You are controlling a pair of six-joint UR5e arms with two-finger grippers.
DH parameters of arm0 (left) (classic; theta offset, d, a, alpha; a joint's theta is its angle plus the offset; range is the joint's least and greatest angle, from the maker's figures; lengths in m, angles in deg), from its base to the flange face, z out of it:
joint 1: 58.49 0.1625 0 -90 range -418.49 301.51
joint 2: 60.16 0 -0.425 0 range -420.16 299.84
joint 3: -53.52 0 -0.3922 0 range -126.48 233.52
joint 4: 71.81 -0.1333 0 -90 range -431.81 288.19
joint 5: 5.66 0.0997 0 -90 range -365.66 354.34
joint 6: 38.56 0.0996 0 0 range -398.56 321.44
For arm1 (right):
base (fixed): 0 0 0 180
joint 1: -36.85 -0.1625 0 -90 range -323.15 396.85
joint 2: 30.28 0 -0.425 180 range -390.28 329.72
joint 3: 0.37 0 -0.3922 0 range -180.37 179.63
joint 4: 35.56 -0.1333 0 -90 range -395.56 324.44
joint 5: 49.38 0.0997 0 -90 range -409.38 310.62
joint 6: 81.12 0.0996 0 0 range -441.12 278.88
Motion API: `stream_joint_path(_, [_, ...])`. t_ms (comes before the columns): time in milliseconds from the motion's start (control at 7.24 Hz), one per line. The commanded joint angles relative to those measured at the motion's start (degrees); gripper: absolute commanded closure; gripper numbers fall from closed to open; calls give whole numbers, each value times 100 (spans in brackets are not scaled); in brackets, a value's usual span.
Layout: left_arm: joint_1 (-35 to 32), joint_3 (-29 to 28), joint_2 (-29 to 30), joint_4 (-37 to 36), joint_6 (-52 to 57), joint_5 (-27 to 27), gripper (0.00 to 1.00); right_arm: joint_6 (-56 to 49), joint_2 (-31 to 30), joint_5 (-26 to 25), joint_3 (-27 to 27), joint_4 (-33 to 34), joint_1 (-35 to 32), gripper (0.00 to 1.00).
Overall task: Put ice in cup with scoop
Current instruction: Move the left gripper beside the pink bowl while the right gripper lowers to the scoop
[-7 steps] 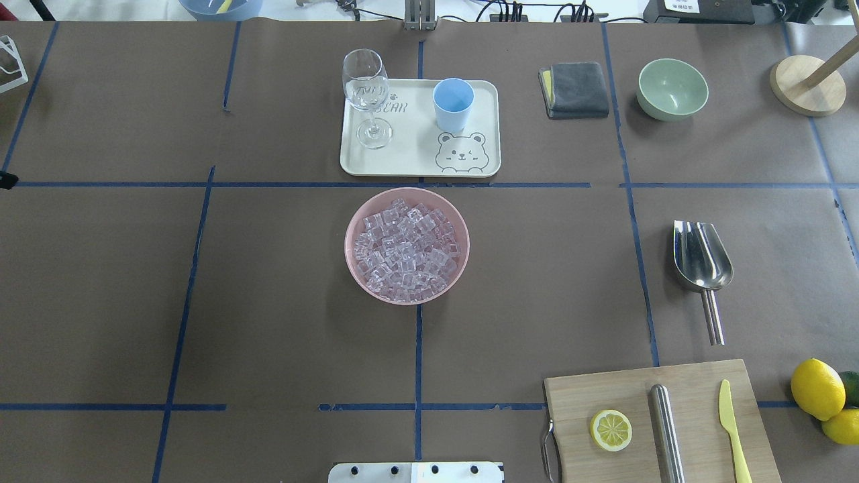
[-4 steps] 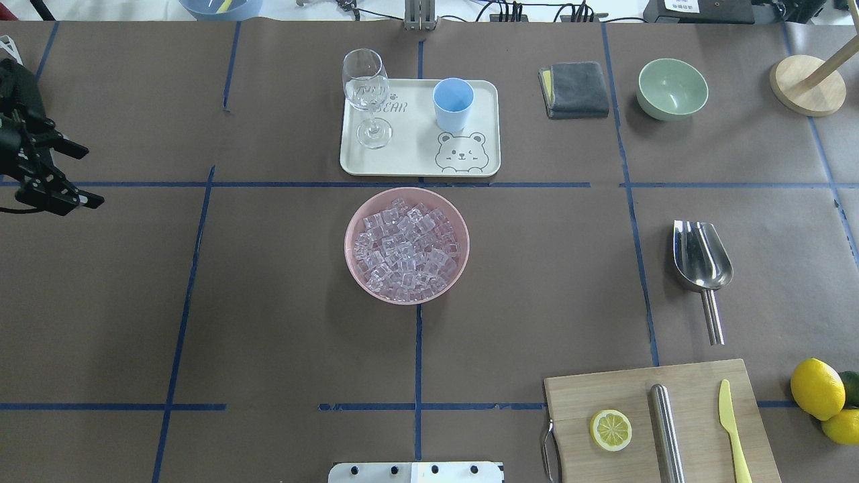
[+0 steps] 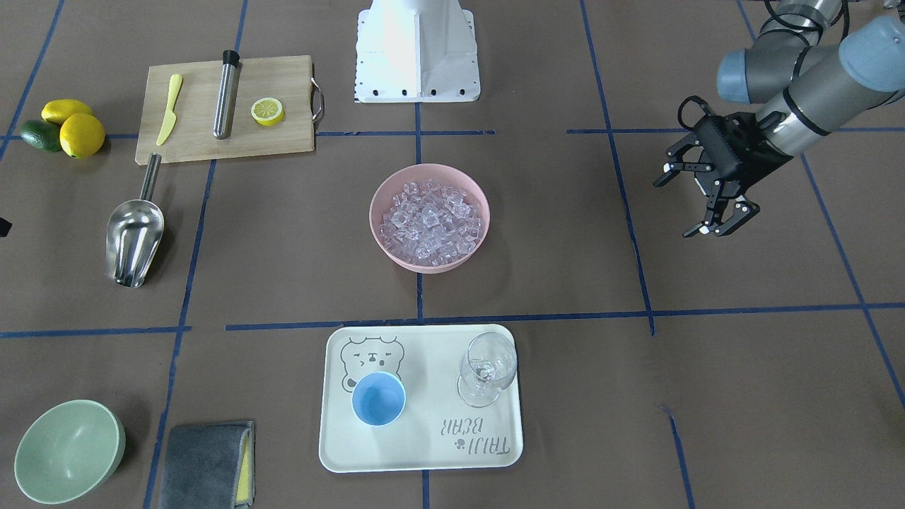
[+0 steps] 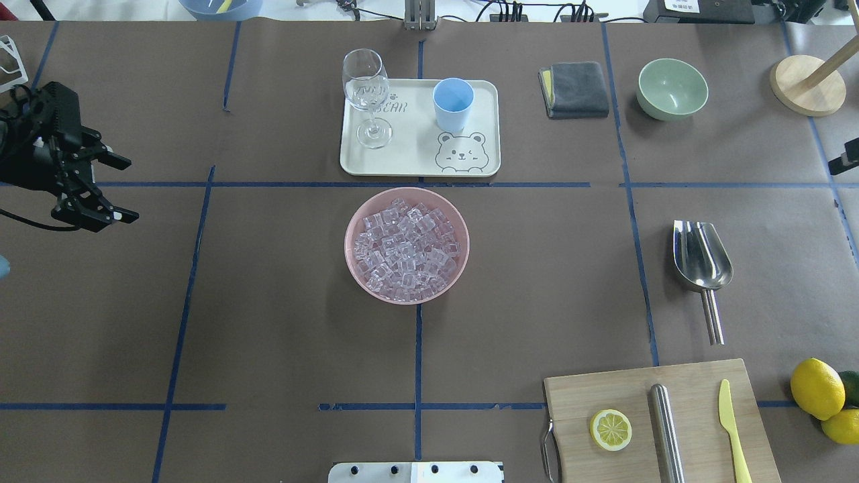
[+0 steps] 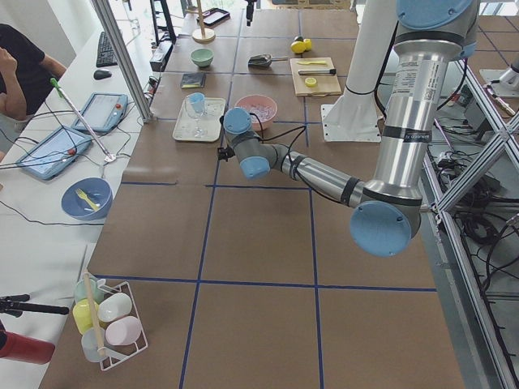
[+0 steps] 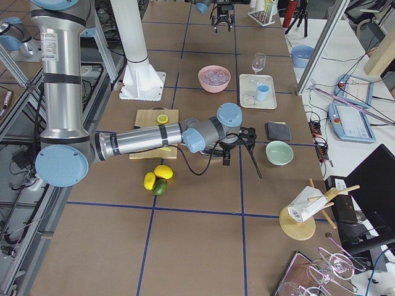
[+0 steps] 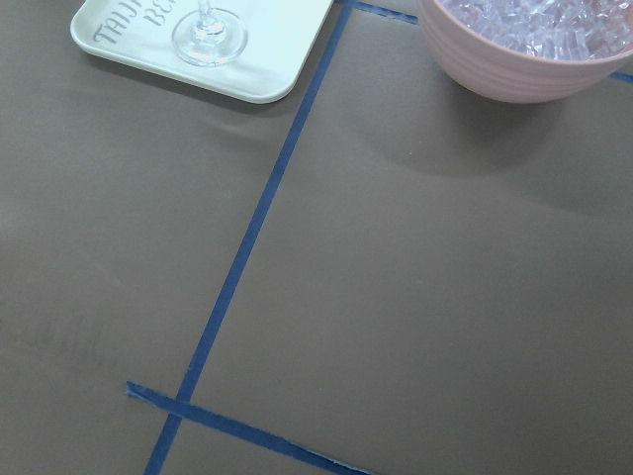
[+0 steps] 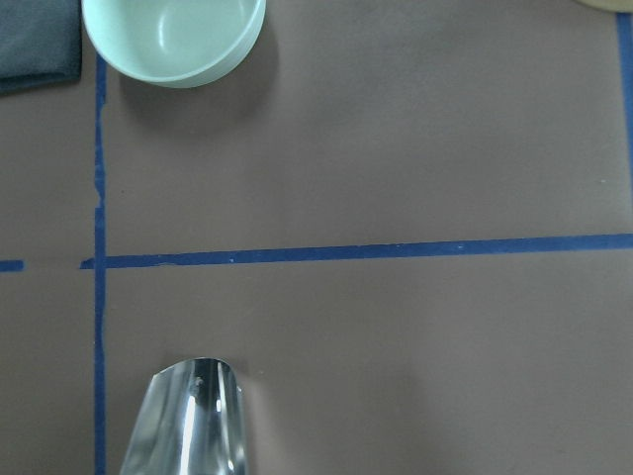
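left gripper (image 4: pixel 133 189) | fingers (image 4: pixel 115 161) spread (empty) | above table (image 4: pixel 268 335), left side

I can read "BEAR" in grey letters on the cream tray (image 3: pixel 431 367). In my front camera the words look upside down, near the wine glass (image 3: pixel 490 366).

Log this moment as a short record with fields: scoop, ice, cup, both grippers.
scoop: lies on the table, nothing gripping it
ice: heaped in the pink bowl
cup: upright on the tray beside the wine glass, no ice inside
left gripper: open, empty, over bare table
right gripper: over the table near the scoop; open
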Motion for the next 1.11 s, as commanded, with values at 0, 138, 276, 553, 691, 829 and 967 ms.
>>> stream_joint_path(0, [476,-215,425,34,-20,-26,0,591,-80,-84,-276,-65,577,0])
stream_joint_path(138, [574,-207,435,17,-55,-26,0,1107,-89,-494,-434,-74,859,0])
stream_joint_path(276, [584,-181,453,-10,-334,-8,0,1434,-89,-646,-549,-74,1175,0])
stream_joint_path(553, [819,-190,619,43,-302,-26,0,2196,-89,-1092,-777,-74,1772,0])
stream_joint_path(691, [1012,-259,672,200,-354,-26,0,2419,-159,-1583,-865,-74,2211,0])
stream_joint_path(829, [1093,-260,673,253,-302,-26,0,2421,-351,-1849,-1058,-74,2528,0])
stream_joint_path(967, [1172,-312,673,550,-302,-26,0,2448,-466,-1887,-1129,-83,2740,0])
